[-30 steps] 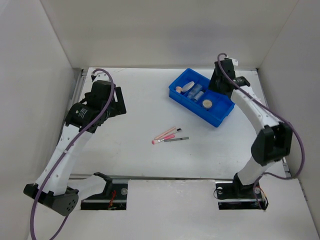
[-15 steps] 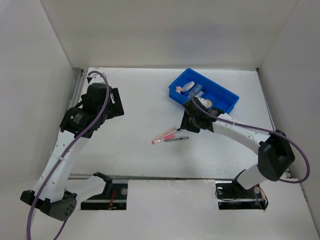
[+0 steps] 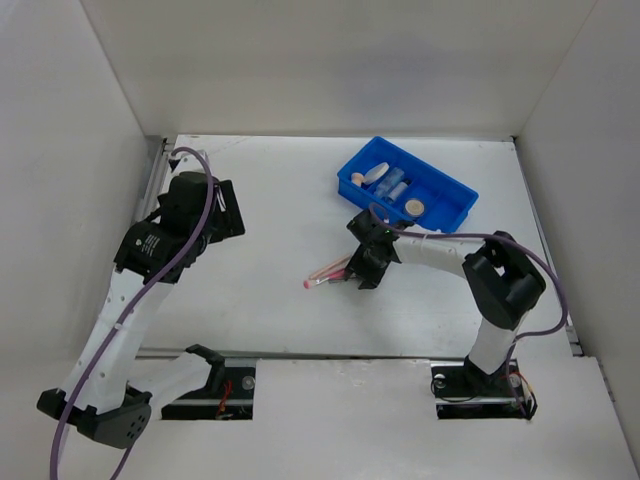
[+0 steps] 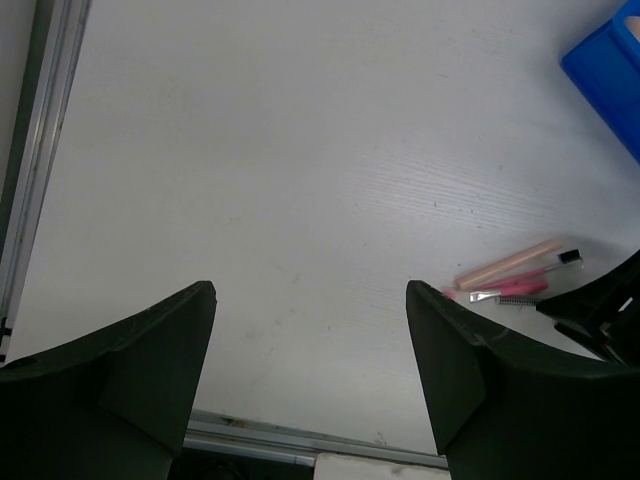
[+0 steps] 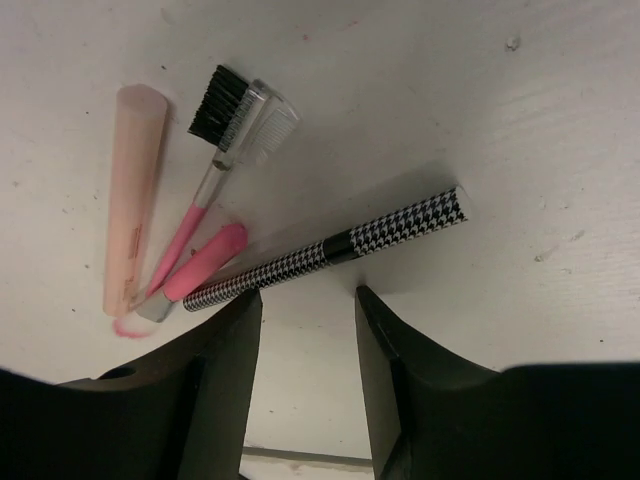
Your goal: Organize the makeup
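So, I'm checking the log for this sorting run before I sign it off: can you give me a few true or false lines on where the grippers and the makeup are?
1. The right gripper is open and holds nothing. True.
2. The left gripper is shut on the beige stick. False: it is open over bare table, and the stick lies on the table near the right gripper.
3. The blue bin is empty. False: several items lie in it, among them a round compact.
4. The houndstooth pencil lies on the table, outside the bin. True.
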`<state>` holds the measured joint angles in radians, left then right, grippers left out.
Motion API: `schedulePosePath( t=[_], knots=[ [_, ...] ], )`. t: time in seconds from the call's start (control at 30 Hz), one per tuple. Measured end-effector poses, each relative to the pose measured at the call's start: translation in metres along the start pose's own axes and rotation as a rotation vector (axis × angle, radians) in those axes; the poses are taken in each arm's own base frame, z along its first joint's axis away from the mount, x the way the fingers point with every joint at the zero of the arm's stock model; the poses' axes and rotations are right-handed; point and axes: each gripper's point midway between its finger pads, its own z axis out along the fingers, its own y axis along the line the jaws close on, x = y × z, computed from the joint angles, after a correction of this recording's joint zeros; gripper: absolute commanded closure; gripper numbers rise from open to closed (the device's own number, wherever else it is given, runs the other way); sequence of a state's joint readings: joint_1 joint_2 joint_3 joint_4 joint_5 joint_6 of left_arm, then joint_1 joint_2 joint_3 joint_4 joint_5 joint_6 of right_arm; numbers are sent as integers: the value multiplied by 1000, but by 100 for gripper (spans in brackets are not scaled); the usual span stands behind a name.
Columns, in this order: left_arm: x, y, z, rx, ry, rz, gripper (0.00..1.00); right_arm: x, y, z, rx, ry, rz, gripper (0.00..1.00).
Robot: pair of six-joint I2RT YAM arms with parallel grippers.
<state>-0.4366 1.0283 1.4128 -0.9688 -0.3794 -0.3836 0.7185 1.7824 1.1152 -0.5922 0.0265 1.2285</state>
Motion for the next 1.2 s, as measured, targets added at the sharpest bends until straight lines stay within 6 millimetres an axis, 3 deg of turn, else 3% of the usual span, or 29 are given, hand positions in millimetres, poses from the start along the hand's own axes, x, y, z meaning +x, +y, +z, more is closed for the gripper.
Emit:
schedulePosePath(
  t=[0.43, 0.77, 1.1, 1.2],
  knots=[
    [6, 8, -1, -24, 1, 9, 26, -5, -3, 1, 37, -29, 115, 55],
    [6, 8, -1, -24, 0, 18, 26, -45, -18, -1, 63, -120, 214, 55],
    [6, 9, -1, -24, 0, 26, 26, -50, -17, -4, 72, -145, 204, 55],
    [6, 9, -1, -24, 1, 26, 26, -56, -8, -1, 86, -153, 195, 59]
  ],
)
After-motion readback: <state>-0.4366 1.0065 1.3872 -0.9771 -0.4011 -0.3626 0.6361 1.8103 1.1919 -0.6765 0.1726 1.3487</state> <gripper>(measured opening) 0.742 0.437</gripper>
